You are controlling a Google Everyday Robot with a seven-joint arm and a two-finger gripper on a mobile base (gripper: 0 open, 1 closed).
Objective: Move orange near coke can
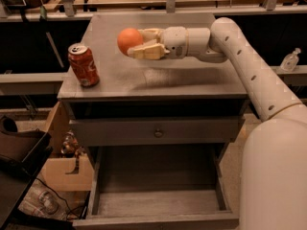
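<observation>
The orange (128,40) is round and smooth, held in the air above the grey cabinet top (144,80). My gripper (139,44) is shut on it, with one finger (144,52) in front and one behind. The arm reaches in from the right. The coke can (83,64), red with a silver top, stands upright at the cabinet top's front left corner, a short way left of and below the orange. The white bowl is hidden behind my gripper and wrist.
Below the cabinet top is a shut drawer (156,131) with a round knob and an open bottom drawer (156,200). A cardboard box (67,174) and clutter sit on the floor at left. A small bottle (290,60) stands on a shelf at right.
</observation>
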